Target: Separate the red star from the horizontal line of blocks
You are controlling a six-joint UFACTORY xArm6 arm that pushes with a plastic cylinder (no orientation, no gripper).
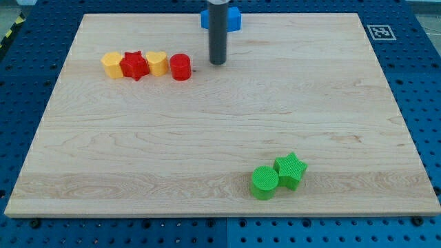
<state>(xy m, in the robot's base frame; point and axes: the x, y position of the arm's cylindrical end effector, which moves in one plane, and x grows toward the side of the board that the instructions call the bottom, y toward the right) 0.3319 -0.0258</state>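
Four blocks form the horizontal line at far left of the wooden board [207,138]: yellow block [111,65], red star [134,65], yellow heart [157,63], red cylinder [180,67], left to right; neighbours touching or nearly so; red star sits second from left, wedged between the two yellow pieces.

Arm pose: dark rod [218,31] comes straight down from the view's top, upright; my tip [218,63] rests on the board just right of the red cylinder, a small gap between them, not touching; tip is at about the same row as the line, near its right end; red star is two blocks away from the tip, with yellow heart and red cylinder between. No gripper on this rig, just the bare rod; holding nothing, nothing to open or close.

Other things: two blue blocks [232,18] at the far edge, behind the rod, partly hidden by it, shape cannot tell; green cylinder [264,182] and green star [290,170] touching each other near the board's near right, well apart from the line and the tip; blue perforated table [427,103] surrounds the board.

Labels: black-and-white square fiducial marker [380,32] at the board's far right corner; no readable text.
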